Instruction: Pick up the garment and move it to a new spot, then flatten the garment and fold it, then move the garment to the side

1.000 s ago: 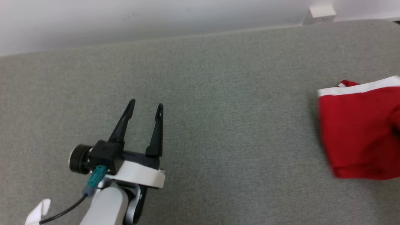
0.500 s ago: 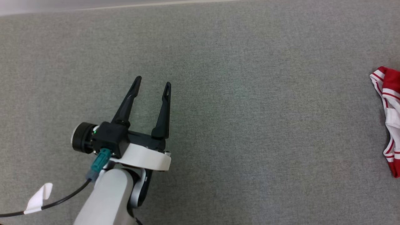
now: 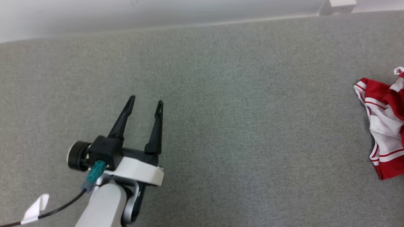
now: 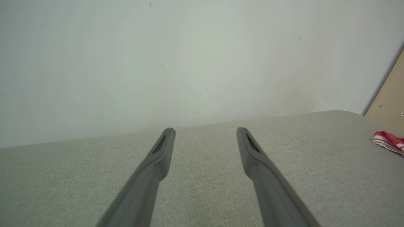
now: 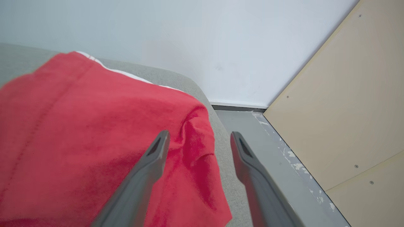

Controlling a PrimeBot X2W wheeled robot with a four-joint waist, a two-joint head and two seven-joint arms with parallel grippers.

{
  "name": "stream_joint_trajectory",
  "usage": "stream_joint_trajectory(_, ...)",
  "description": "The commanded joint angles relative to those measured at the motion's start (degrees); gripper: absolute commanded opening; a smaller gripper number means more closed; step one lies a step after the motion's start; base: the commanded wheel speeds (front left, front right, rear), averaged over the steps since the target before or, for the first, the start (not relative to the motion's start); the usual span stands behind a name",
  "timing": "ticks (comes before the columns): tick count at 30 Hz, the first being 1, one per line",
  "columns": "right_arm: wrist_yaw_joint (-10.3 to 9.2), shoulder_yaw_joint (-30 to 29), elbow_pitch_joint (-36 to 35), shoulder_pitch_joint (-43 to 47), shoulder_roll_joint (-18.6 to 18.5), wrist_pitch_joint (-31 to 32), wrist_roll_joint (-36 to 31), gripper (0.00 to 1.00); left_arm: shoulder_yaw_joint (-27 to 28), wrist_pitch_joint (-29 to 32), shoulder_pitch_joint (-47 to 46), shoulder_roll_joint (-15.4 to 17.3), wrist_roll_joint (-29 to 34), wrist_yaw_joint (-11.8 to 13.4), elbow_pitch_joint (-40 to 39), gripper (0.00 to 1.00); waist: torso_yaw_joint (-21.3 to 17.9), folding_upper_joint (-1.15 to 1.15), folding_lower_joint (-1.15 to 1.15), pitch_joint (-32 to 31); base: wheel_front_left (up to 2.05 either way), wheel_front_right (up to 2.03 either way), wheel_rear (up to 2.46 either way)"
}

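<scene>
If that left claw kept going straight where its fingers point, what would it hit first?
Probably the white wall. The left gripper points across bare grey padding with nothing ahead; the red garment lies well off to its right. Whether it would graze the padding first is unclear.

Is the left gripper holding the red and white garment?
No, the left gripper is open over the grey surface, while the garment lies apart at the head view's right edge.

No text, brand, number or sign can be read. A small white tape tag [image 3: 35, 208] is seen on the thin black cable [image 3: 63, 206]; no print can be made out on it.
</scene>
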Motion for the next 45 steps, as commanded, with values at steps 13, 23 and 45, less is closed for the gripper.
stream_joint_trajectory(13,-0.18,4.40,-30.74,16.97,18.49,8.70,1.37,1.00,3.82,-0.30,10.89,2.04,-3.02,2.78,0.59,1.00,2.52,0.00,0.00,-11.73,0.00,0.00,0.00)
stream_joint_trajectory(23,-0.18,12.02,-40.37,22.56,22.74,12.22,5.11,1.00,4.86,-0.30,15.33,3.03,-3.28,4.61,0.20,1.00,7.89,0.00,0.00,-15.19,0.00,0.00,0.00)
stream_joint_trajectory(45,-0.17,13.22,-45.73,32.79,23.39,14.90,9.76,1.00,2.99,1.01,22.74,4.00,-4.51,4.46,-0.96,1.00,7.69,0.00,0.00,-21.50,0.00,0.00,0.00)
